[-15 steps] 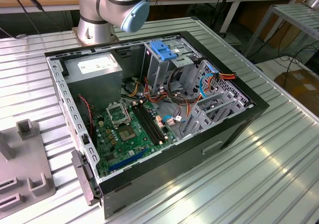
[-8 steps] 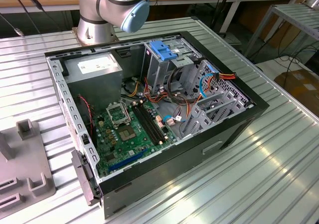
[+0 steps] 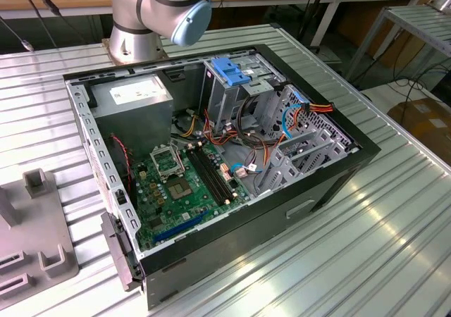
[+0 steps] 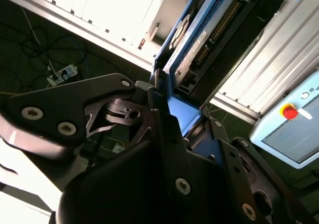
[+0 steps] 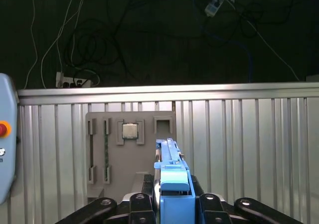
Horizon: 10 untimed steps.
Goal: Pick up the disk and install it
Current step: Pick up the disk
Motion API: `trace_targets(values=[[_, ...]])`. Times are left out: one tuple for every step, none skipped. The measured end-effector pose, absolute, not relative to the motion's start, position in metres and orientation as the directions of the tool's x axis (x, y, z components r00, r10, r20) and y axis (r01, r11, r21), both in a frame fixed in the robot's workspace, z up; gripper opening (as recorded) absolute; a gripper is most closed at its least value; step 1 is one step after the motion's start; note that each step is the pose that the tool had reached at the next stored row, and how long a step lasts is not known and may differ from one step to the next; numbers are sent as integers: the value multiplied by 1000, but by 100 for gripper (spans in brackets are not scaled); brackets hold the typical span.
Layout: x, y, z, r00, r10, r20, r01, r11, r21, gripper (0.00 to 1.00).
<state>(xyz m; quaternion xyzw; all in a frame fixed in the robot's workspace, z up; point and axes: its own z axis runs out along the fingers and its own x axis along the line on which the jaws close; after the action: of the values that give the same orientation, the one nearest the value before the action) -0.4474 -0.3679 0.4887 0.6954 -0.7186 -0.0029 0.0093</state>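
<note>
In the first wrist view the disk point(image 5: 172, 176) shows edge-on, a bright blue rail running away from the camera. My gripper point(image 5: 173, 200) is shut on it, with black fingers point(image 5: 139, 200) on either side. It hangs above the ribbed metal table point(image 5: 249, 134). In the second wrist view the disk point(image 4: 197, 45) shows its dark circuit side and blue rails, clamped in the same gripper point(image 4: 174, 115). The exterior view holds the open computer case point(image 3: 338, 169) with its metal drive cage point(image 3: 243, 91) and my arm's base point(image 3: 162, 10) behind it.
Inside the case lie a green motherboard point(image 3: 183, 183), a grey power supply point(image 3: 134, 95), loose cables point(image 3: 303, 113) and a blue latch point(image 3: 231, 70) on the cage. A grey fixture plate point(image 5: 129, 149) with a chip point(image 5: 130, 131) sits on the table. A pendant point(image 4: 294, 119) is nearby.
</note>
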Motion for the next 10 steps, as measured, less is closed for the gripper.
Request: trace_targets(values=[[-445,-368,489,-33,-999,9,-999,33,17,37],[-443,-368,489,-33,-999,9,-999,33,17,37],[-442,-368,489,-33,-999,9,-999,33,17,37],[-439,-368,489,-33,-999,9,-999,33,17,37],[-438,-368,489,-33,-999,9,-999,33,17,37],[-436,-368,489,-33,-999,9,-999,33,17,37],[-435,-368,489,-33,-999,9,-999,33,17,37],[-434,-368,489,-33,-999,9,-999,33,17,37],[-432,-368,489,-33,-999,9,-999,33,17,37],[-430,-368,489,-33,-999,9,-999,33,17,37]])
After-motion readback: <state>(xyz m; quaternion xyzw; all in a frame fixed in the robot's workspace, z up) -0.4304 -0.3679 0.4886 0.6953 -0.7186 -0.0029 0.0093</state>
